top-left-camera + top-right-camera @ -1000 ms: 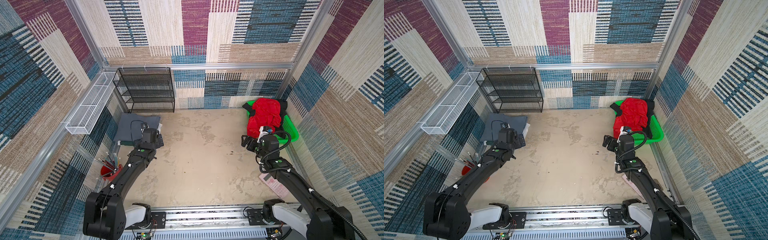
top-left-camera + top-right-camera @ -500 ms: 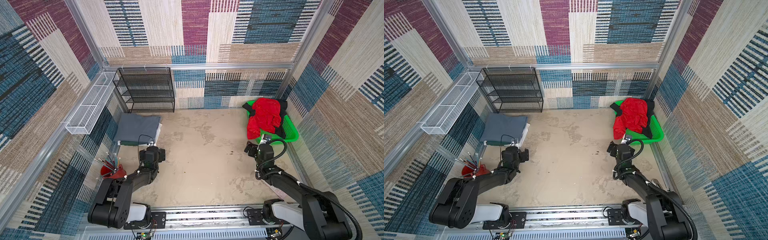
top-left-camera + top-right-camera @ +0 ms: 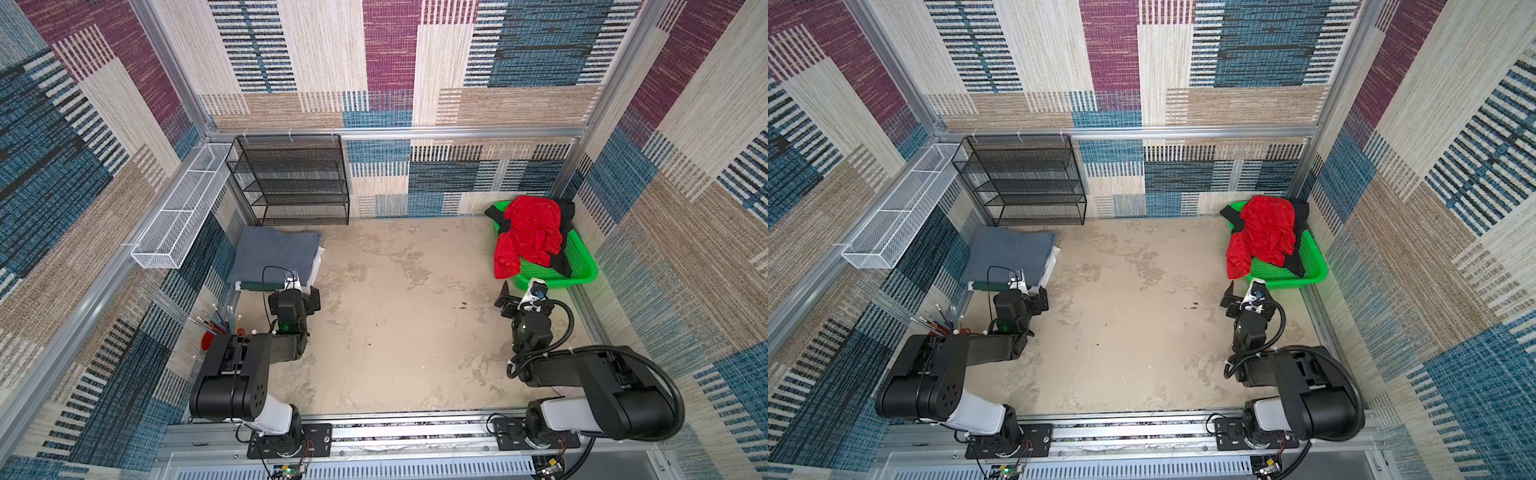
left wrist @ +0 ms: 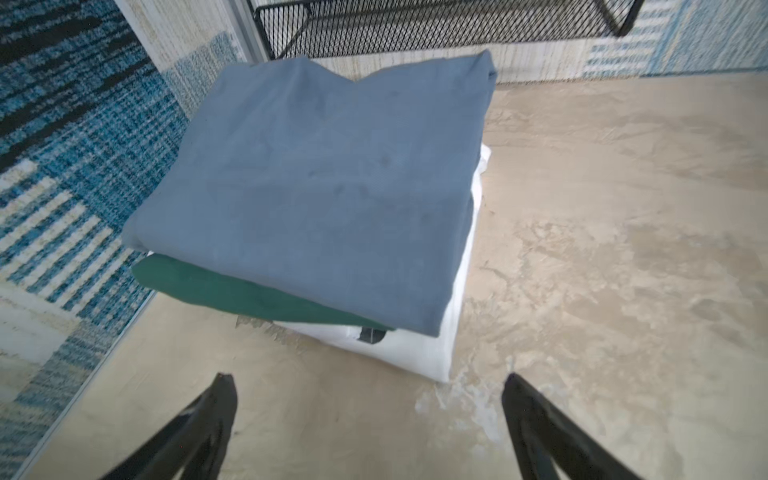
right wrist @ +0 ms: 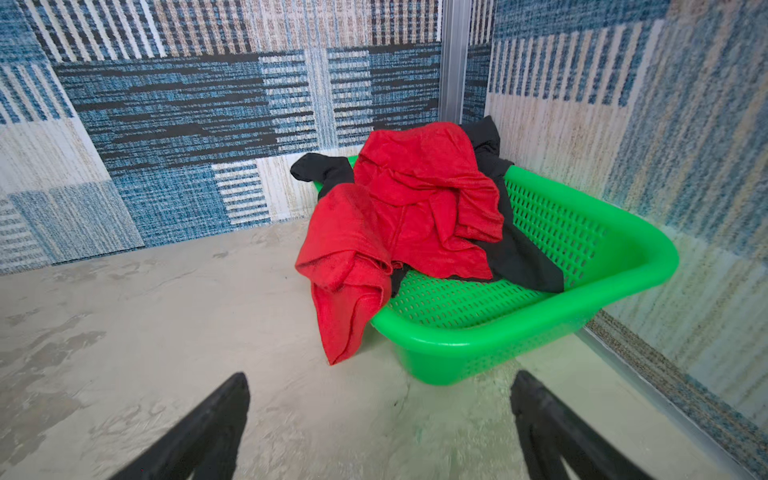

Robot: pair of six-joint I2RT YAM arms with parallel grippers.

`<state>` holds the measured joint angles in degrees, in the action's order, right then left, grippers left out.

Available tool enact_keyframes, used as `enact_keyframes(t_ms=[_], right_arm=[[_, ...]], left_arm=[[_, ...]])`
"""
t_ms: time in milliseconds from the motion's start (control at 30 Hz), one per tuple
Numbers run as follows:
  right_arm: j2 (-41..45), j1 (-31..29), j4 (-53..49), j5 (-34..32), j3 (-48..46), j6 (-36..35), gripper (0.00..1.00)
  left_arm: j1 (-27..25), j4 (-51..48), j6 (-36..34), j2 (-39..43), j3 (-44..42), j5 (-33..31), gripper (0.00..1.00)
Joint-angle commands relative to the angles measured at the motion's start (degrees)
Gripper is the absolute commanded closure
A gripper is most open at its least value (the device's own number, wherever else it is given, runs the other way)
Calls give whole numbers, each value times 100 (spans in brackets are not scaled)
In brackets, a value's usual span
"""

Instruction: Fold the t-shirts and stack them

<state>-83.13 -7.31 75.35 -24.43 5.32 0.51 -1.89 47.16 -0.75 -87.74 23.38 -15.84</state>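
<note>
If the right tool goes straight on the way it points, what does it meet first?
Probably the red t-shirt hanging over the near rim of the green basket; depth is unclear.

No legible text, brand, number or sign in any view. Only a small dark tag (image 4: 371, 335) against the white t-shirt (image 4: 419, 355) in the left wrist view, too blurred to read.
</note>
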Motion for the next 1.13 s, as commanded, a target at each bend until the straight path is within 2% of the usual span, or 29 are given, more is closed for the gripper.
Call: enact_keyframes(t_ms=[0, 67, 100, 133, 167, 200, 267, 300, 367, 400, 433, 567, 600, 733, 833, 1100], right_arm=[[-252, 9, 1144, 752, -8, -534, 2], [-384, 399, 531, 1234, 252, -133, 2], [-811, 593, 1029, 1462, 382, -78, 2], [-576, 606, 73, 1554, 617, -30, 2], [-480, 702, 9, 1780, 630, 25, 1], [-728, 729, 729, 1757, 467, 9, 2], [-454, 731, 25, 1764, 577, 63, 2], [-635, 729, 594, 1718, 458, 30, 2], [-453, 723, 372, 1692, 402, 63, 1], [-507, 723, 641, 1796, 330, 10, 2], [-592, 722, 917, 1978, 259, -66, 1], [-554, 725, 831, 3091, 258, -490, 1], [-530, 720, 736, 3156, 283, -513, 2], [-557, 725, 578, 3126, 395, -500, 1], [-596, 731, 111, 2796, 660, -317, 2], [-553, 749, 223, 2776, 575, -324, 2]], left_arm=[[22, 71, 198, -3, 27, 128, 0], [22, 184, 162, -38, 9, 116, 0], [20, 204, 172, -23, -11, 116, 0], [22, 119, 181, 3, -2, 115, 0], [20, 187, 156, -23, -7, 108, 0], [13, 244, 155, -23, -39, 106, 0], [12, 190, 157, -15, -20, 107, 0], [12, 190, 159, -21, -13, 107, 0], [12, 187, 166, -15, -20, 114, 0], [11, 183, 158, -19, -13, 107, 0], [10, 205, 161, -24, -19, 107, 0], [13, 187, 156, -15, -17, 107, 0], [9, 187, 162, -15, -13, 103, 0], [12, 191, 155, -18, -15, 107, 0], [13, 189, 159, -19, -16, 107, 0], [13, 194, 157, -15, -16, 107, 0]])
